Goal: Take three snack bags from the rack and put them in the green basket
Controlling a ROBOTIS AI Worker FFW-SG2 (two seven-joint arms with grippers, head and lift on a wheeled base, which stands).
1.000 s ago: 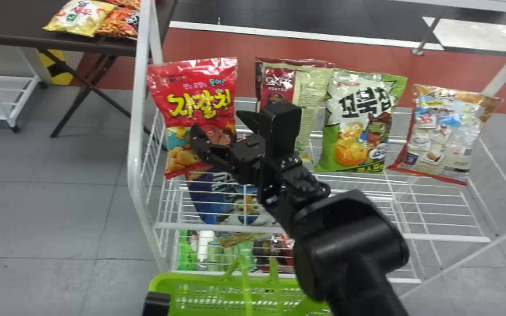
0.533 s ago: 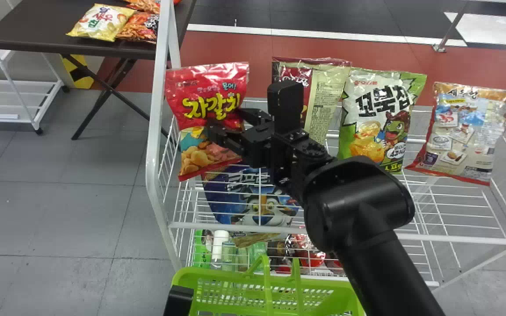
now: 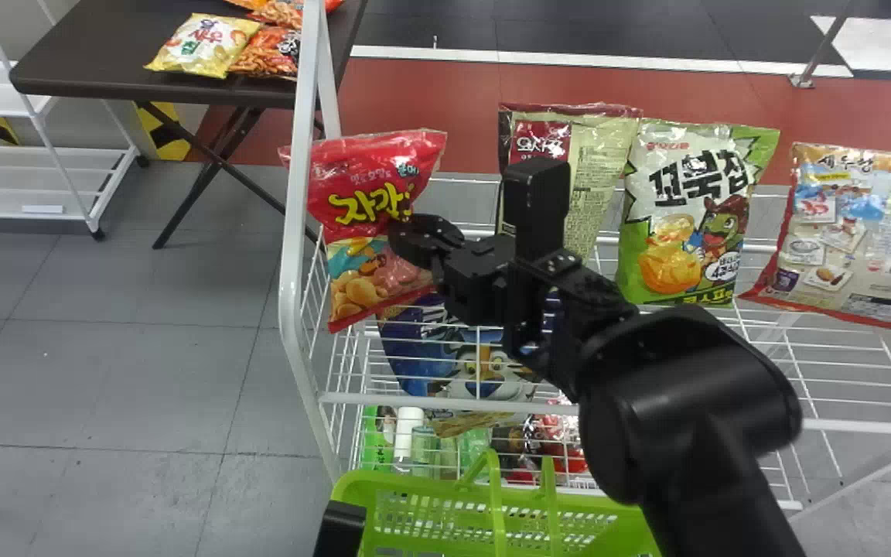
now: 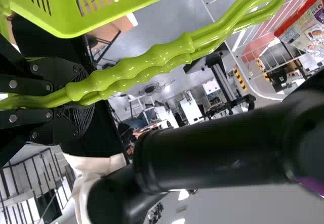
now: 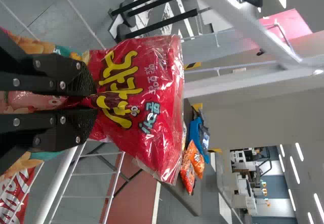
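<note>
My right gripper (image 3: 413, 236) is at the red snack bag (image 3: 372, 224) at the rack's left end, and the bag is creased and tilted. In the right wrist view, my right gripper (image 5: 95, 98) pinches the middle of the red bag (image 5: 147, 97) between its fingers. Part of my left gripper (image 3: 343, 527) shows beside the green basket (image 3: 430, 486) below the rack. The left wrist view has my left gripper (image 4: 83, 98) shut around the basket's handles (image 4: 147, 70). On the rack stand a maroon-and-cream bag (image 3: 596, 170), a green bag (image 3: 685, 216) and an orange-topped bag (image 3: 840, 232).
The white rack's left post (image 3: 291, 263) stands close beside the red bag. A blue bag (image 3: 422, 348) and several bottles and packs are lower in the rack. Behind at the left is a dark table (image 3: 97, 62) with more snack bags.
The head view has swung left. My right gripper, open in front of the red bag earlier, has closed on it, and the bag has creased and tilted. My left gripper has stayed by the basket.
</note>
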